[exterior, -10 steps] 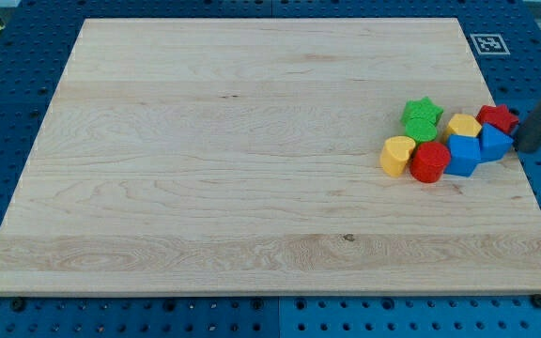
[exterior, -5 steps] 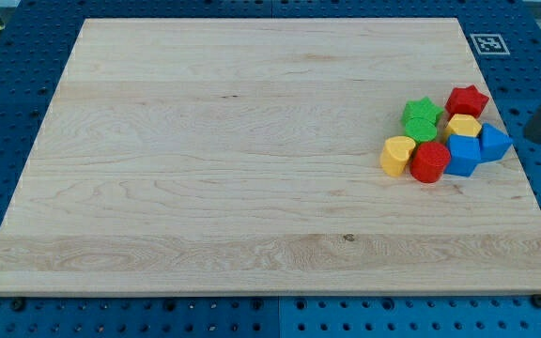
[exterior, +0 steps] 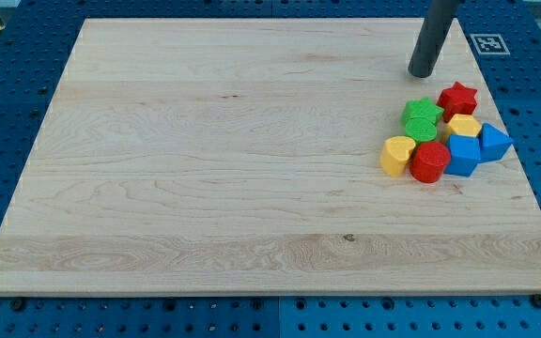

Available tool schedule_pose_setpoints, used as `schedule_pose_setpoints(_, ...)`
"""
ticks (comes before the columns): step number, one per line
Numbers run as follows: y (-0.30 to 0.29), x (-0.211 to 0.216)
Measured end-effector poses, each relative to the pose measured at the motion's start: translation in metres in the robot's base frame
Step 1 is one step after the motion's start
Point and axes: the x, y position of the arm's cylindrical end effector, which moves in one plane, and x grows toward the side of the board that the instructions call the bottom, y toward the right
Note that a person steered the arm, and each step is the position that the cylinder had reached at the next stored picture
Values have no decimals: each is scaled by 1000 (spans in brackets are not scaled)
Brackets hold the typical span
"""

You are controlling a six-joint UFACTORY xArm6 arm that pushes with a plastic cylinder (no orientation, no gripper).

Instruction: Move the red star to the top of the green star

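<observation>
The red star (exterior: pixel 458 98) lies near the board's right edge, just up and right of the green star (exterior: pixel 423 114), close beside it. My tip (exterior: pixel 422 74) stands on the board above the green star and up-left of the red star, apart from both. A second green block (exterior: pixel 421 130) sits right under the green star.
A cluster sits below the stars: a yellow block (exterior: pixel 463 126), a yellow heart-like block (exterior: pixel 398 155), a red rounded block (exterior: pixel 429 161), a blue cube (exterior: pixel 463 155) and a blue block (exterior: pixel 494 142). A black-and-white marker (exterior: pixel 487 43) sits at the board's top right corner.
The red star has moved up and left, from right of the yellow block to beside the green star. My tip has moved from the right edge to the board's top, above the green star.
</observation>
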Motion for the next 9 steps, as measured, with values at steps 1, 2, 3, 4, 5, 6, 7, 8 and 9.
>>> schedule_pose_setpoints(1, 51, 22)
schedule_pose_setpoints(2, 74, 65)
schedule_pose_setpoints(3, 73, 89)
schedule_pose_setpoints(4, 41, 89)
schedule_pose_setpoints(5, -16, 83)
schedule_pose_setpoints(6, -43, 65)
schedule_pose_setpoints(7, -7, 61)
schedule_pose_setpoints(8, 46, 52)
schedule_pose_setpoints(9, 67, 24)
